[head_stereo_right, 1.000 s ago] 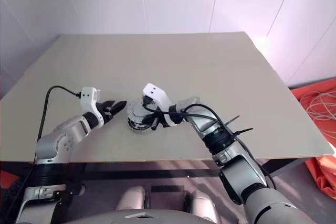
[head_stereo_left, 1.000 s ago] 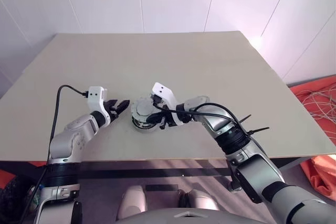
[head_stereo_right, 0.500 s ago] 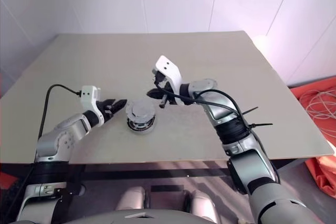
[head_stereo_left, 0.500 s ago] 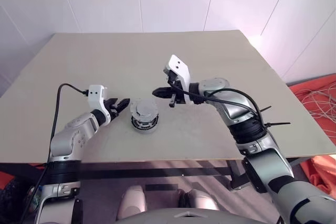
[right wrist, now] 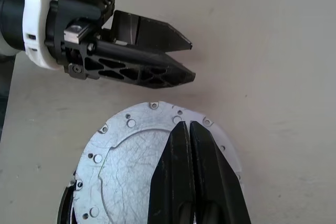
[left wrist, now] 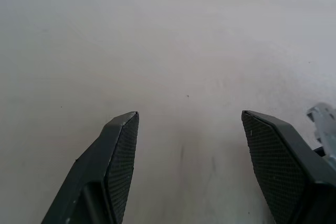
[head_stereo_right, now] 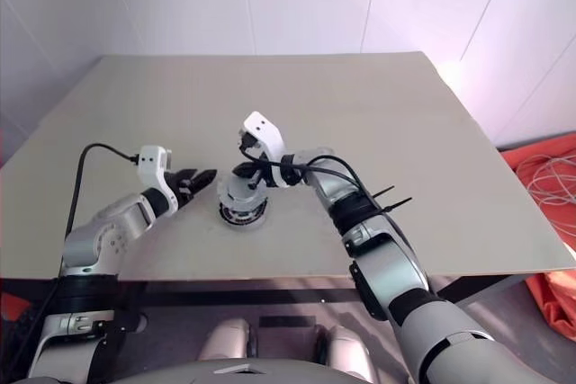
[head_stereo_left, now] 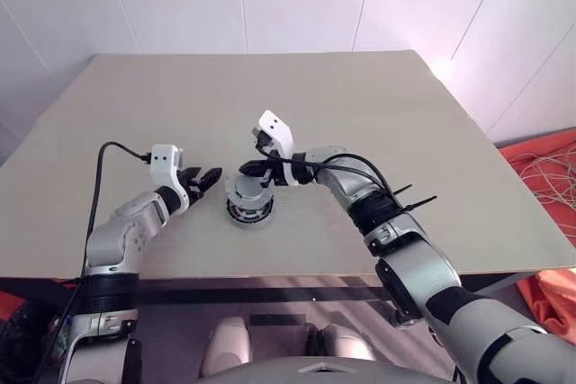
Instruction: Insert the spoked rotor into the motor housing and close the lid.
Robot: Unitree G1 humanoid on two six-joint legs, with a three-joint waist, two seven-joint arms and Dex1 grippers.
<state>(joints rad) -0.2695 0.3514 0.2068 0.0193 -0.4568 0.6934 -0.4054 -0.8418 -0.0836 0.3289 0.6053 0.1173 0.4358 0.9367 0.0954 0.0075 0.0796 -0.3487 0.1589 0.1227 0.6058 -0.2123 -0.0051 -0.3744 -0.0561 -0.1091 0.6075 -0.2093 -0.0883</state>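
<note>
While capped, lid (right wrist: 131, 166) directly beneath pinched right end effector (right wrist: 187, 125).

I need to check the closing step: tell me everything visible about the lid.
The lid is a flat round disc of scratched silvery metal with small holes around its rim. It lies level on top of the motor housing on the table. The right pincer, shut, is above its face; contact is unclear. The open left pincer sits beside it, apart.

Head eyes overlook table (head_stereo_left: 378, 105); wrist cameras close.
</note>
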